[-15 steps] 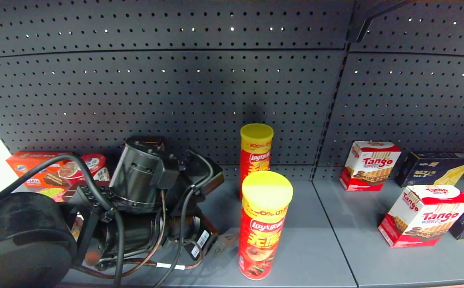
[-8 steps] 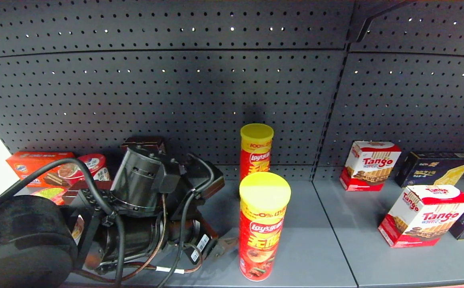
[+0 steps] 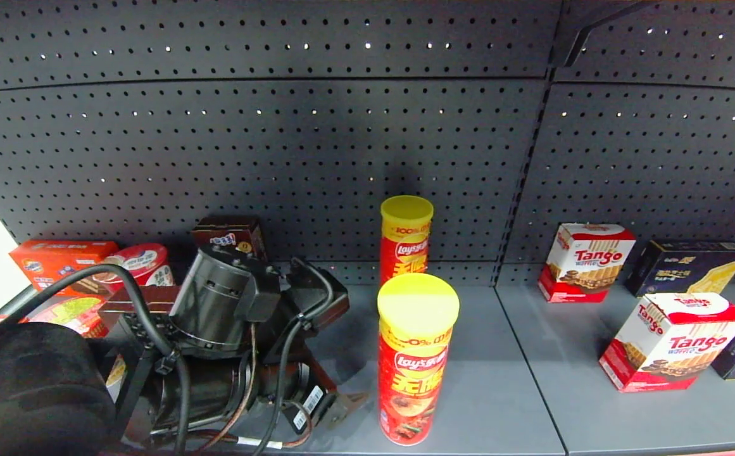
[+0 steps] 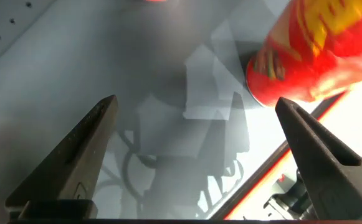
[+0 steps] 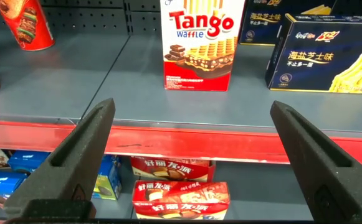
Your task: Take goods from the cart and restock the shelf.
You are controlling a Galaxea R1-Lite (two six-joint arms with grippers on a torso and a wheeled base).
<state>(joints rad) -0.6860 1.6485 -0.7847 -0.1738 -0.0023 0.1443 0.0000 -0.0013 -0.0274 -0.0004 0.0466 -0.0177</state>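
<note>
Two red chip cans with yellow lids stand upright on the grey shelf [image 3: 500, 392]: the front can [image 3: 416, 358] and the back can [image 3: 406, 244] close to the pegboard. My left gripper [image 3: 337, 405] hangs low over the shelf just left of the front can, apart from it. The left wrist view has that gripper [image 4: 195, 102] open and empty, with the front can [image 4: 311, 50] beyond one finger. My right gripper [image 5: 192, 106] is open and empty in front of the shelf's red front edge [image 5: 168, 140], facing a red-and-white wafer box [image 5: 199, 43].
Wafer boxes [image 3: 674, 342] [image 3: 587, 261] and dark blue boxes [image 3: 687, 267] fill the shelf's right part. An orange box [image 3: 57, 256], a cup [image 3: 139, 265] and a small brown box [image 3: 228, 231] stand at the back left. More goods [image 5: 181, 186] lie on the shelf below.
My left arm has drawn back and down toward the shelf's front left, away from the front can, uncovering the small brown box behind it. The cans stand as before.
</note>
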